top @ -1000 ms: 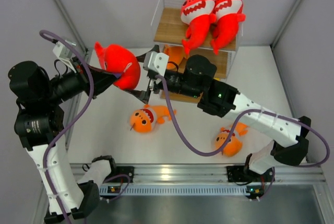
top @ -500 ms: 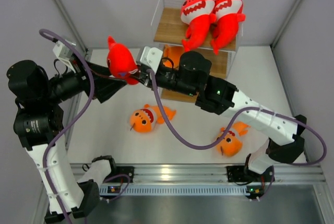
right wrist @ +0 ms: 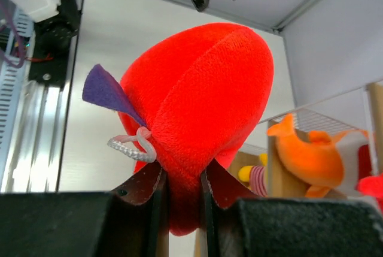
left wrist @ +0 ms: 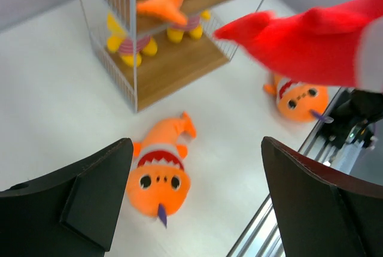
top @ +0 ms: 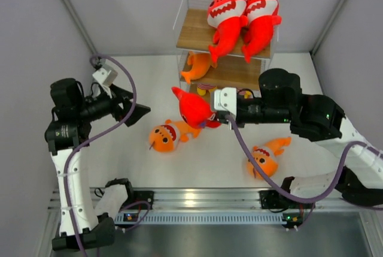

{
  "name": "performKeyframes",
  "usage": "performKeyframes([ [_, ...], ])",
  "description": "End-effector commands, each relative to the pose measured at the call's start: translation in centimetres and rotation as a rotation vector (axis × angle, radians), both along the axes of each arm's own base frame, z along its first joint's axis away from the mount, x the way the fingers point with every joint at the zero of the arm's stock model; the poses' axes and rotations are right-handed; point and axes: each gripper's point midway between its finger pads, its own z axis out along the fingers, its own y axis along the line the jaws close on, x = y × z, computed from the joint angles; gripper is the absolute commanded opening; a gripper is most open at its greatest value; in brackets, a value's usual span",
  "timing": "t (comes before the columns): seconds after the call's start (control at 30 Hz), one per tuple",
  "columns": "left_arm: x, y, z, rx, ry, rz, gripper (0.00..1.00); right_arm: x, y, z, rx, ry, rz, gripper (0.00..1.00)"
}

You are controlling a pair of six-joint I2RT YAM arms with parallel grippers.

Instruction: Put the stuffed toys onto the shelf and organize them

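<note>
From above, your right gripper (top: 210, 115) is pinched on a red shark (top: 192, 107), holding it off the table (top: 119, 155) just in front of the shelf (top: 190, 29). The toy sticks out leftward from the jaws, tail tipped toward the far left. The shelf lies directly beyond it, slightly to the right, and the right arm is much the nearer one, so I'd judge the placing falls to that arm. Two more sharks (top: 226, 14) lie on the right half of the top board, whose left half shows wood, and an orange fish (top: 197, 65) sits on the middle board. Your left gripper (top: 137, 105) hangs spread wide and empty, well to the left. In the left wrist view, those fingers frame a second fish (left wrist: 158, 170) lying on the table, with a third fish (left wrist: 299, 98) further right and the held shark crossing the top right corner. In the right wrist view, the jaws squeeze a fold of the shark's plush from below, and the shelf stands off to the right.
</note>
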Motion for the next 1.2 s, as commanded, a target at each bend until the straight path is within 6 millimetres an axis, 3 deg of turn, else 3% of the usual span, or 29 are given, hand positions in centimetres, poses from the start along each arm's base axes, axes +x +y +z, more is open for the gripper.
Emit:
performKeyframes([
  [0.0,1.2,1.5,-5.8,0.193,-0.080,-0.010,0.93,-1.6,-1.0,-6.4,-0.161,0.103,0.057,0.00],
  [0.1,0.0,1.0,-10.1,0.269,-0.072,-0.099,0.98,-2.2,-0.3,-9.6,-0.219,0.184,0.087,0.00],
  [0.2,-0.7,1.0,-12.7,0.368,-0.105,-0.165,0.98,-2.1,1.0,-12.5,-0.291,0.245,0.117,0.00],
  [0.33,-3.1,0.0,-14.4,0.427,-0.125,-0.316,0.98,-0.9,3.7,-15.0,-0.354,0.299,0.181,0.00],
  [0.4,-3.5,-0.5,-14.1,0.457,-0.195,-0.391,0.98,-0.5,5.3,-13.7,-0.323,0.297,0.228,0.00],
  [0.43,-4.4,-0.7,-14.4,0.452,-0.173,-0.429,0.98,0.3,6.2,-14.5,-0.336,0.319,0.236,0.00],
  [0.47,-4.5,-0.8,-14.3,0.478,-0.218,-0.461,0.98,0.8,7.0,-13.1,-0.301,0.294,0.253,0.00],
  [0.53,-5.3,-1.0,-14.6,0.503,-0.233,-0.517,0.98,1.3,8.5,-12.3,-0.275,0.288,0.287,0.00],
  [0.67,-6.5,-1.1,-15.3,0.529,-0.262,-0.592,0.98,1.8,10.2,-11.1,-0.238,0.279,0.317,0.00],
  [0.73,-6.3,-1.3,-14.9,0.520,-0.271,-0.595,0.98,1.6,10.6,-11.2,-0.237,0.278,0.343,0.00],
  [0.97,-5.6,-2.6,-9.8,0.435,-0.373,-0.589,0.98,0.1,10.2,-11.9,-0.235,0.274,0.448,0.00],
  [1.17,-5.9,-3.4,-9.9,0.350,-0.332,-0.613,0.98,1.0,10.8,-10.4,-0.174,0.231,0.397,0.00],
])
